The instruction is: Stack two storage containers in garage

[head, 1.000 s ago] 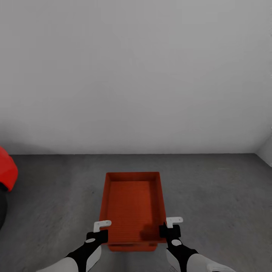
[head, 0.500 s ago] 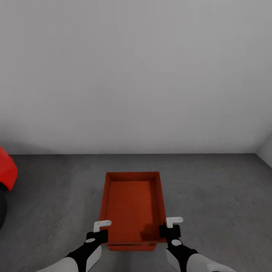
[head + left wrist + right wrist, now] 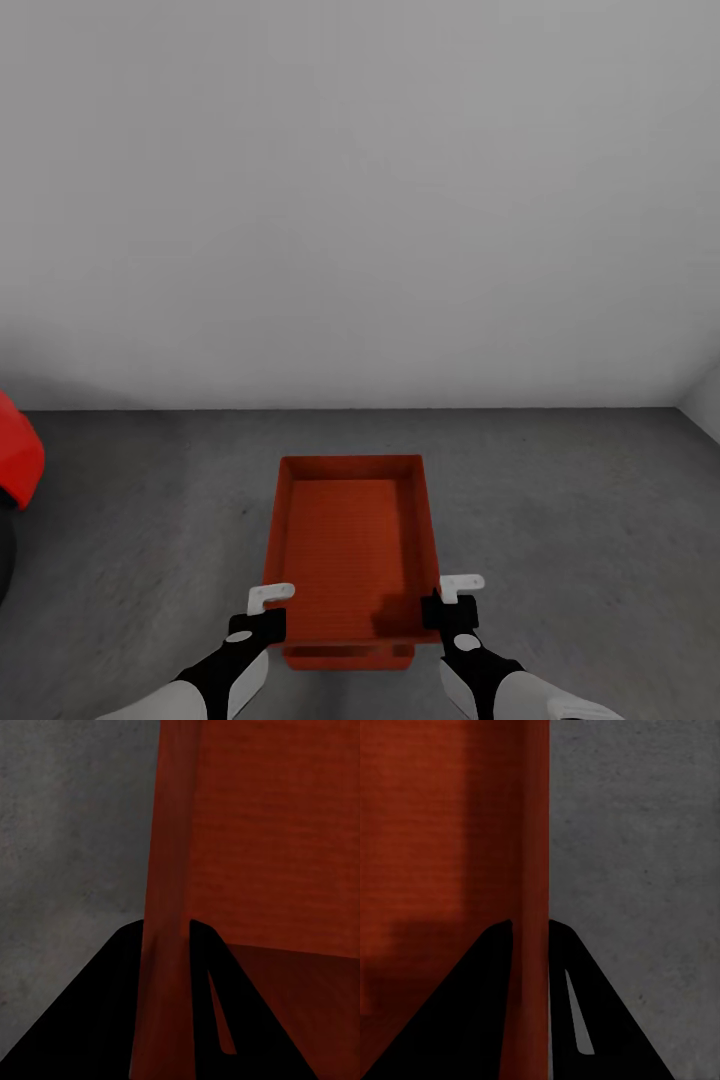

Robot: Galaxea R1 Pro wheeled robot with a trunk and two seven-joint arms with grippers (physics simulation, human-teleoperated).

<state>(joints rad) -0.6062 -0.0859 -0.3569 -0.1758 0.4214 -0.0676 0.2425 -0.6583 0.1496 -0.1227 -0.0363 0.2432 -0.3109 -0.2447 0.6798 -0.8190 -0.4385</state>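
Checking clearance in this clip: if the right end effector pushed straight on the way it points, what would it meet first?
The right end effector already straddles the storage container's side wall, so that wall seated deeper between the fingers comes first, then probably the concrete floor; depth is unclear.

Container (image 3: 348,545) on floor (image 3: 560,520) before wall (image 3: 360,200); car (image 3: 18,462) far left

Both forearms are white-shelled near the elbow and turn glossy black toward the wrist. Each black wrist carries a small pale oval patch on top. The left gripper (image 3: 268,603) and right gripper (image 3: 452,591) each end in a black block topped by a white L-shaped bracket. In the wrist views the fingers (image 3: 112,1012) are flat black wedges, one with a narrow light slit.
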